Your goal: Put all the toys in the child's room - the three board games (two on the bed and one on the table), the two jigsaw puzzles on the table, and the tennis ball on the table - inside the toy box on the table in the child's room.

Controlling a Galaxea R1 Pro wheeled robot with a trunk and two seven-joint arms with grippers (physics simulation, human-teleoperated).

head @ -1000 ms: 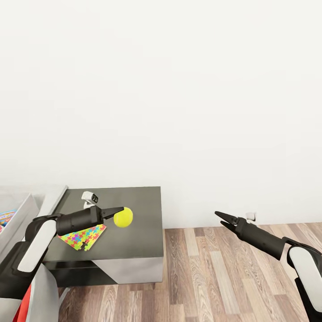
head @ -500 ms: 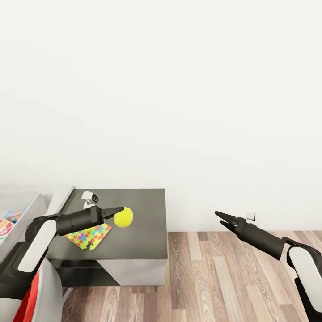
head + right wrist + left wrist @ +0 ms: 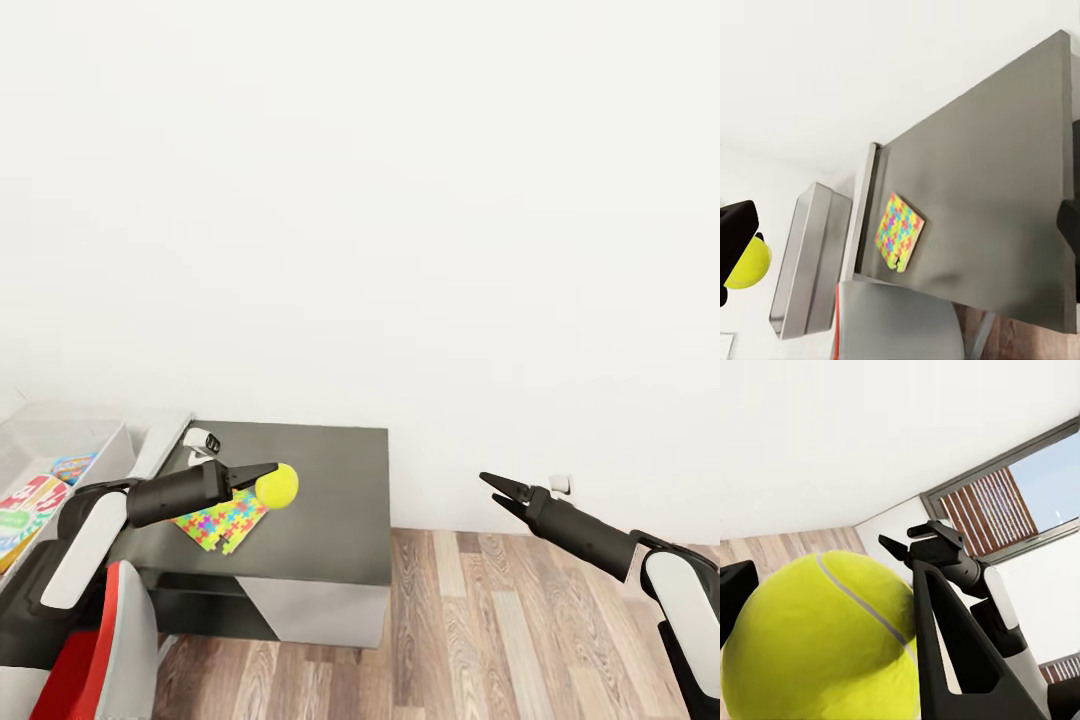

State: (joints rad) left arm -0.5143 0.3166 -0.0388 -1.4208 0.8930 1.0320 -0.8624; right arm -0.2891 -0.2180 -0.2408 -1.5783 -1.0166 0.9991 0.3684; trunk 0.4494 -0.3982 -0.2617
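Left end effector: fingers clamping the tennis ball, holding it in the air above the dark cabinet. In the left wrist view the tennis ball is sitting between the two black fingers.

Right end effector: jaws standing wide open, carrying nothing, hanging over the wood floor.

Jigsaw puzzle: lying flat on the cabinet top, just below and behind the left end effector; also showing in the right wrist view.

Toy box: light grey bin well behind the left end effector, toward the arm's base, already holding flat colourful game boxes.

Risks, as judged: the ball is round and pinched only at the fingertips, so a quick swing toward the bin could be rolling it out of the grip; released too early, it could be bouncing off the cabinet onto the floor. The jigsaw puzzle, thin and flat, is likely awkward to pinch later.
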